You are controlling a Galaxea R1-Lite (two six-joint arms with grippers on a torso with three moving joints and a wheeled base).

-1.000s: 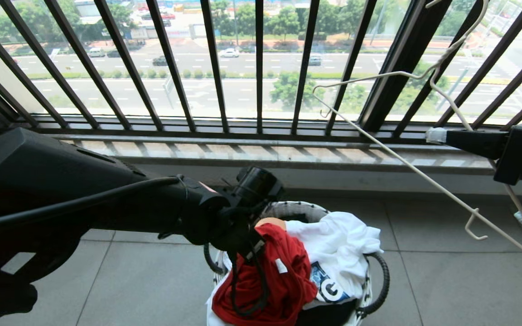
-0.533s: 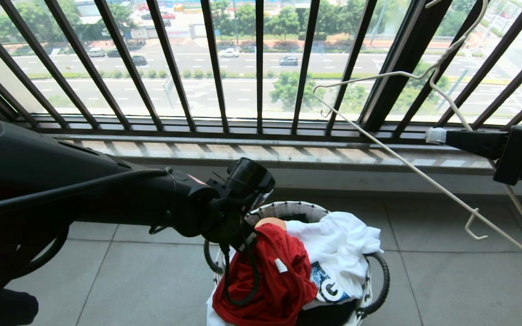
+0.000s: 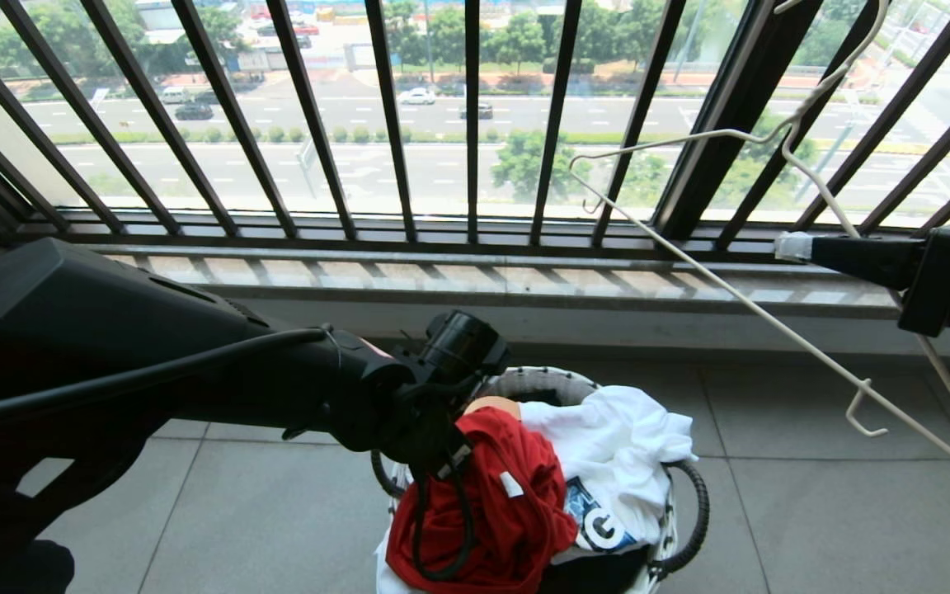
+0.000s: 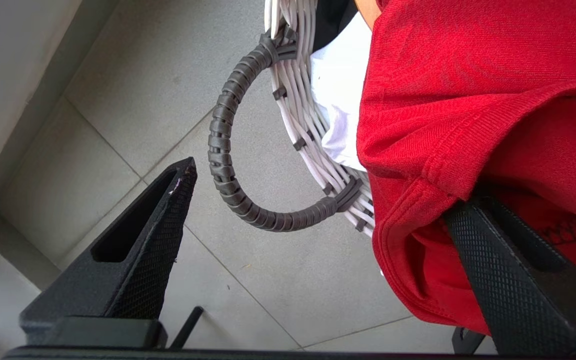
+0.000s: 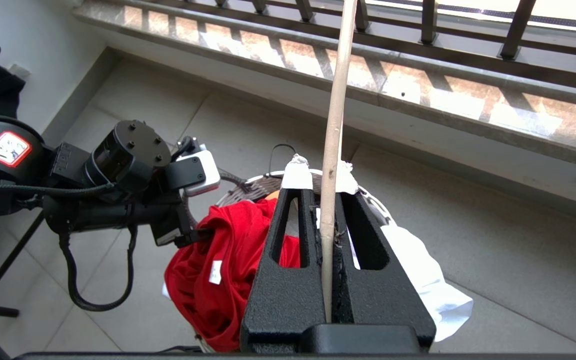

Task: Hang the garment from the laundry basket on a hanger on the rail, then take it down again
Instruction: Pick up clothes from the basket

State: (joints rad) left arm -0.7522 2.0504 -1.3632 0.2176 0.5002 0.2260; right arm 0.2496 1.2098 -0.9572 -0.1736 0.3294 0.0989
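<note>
Black, cross-hatched fingers (image 4: 158,235) of the left gripper (image 4: 318,220) stand spread wide at the side of the laundry basket (image 3: 524,381), one over the floor tiles (image 4: 93,130) and the other pressed against a fold of the garment (image 3: 491,503), with nothing pinched between them. This red shirt lies crumpled on top of the basket and spills over its rim, beside a white cloth (image 3: 615,445). It looks light, soft and floppy (a knit that will sag and bunch), so a hold on the thick stitched hem (image 4: 448,150), or on a gathered fold near the collar, should lift it more cleanly than a pinch of loose cloth. Its dark handle (image 4: 223,150) sits just beside the hem and could be caught by mistake. Further out, the right gripper (image 5: 325,210) is clamped on the thin pale hanger (image 3: 739,297), held up in front of the window bars (image 3: 475,124).
</note>
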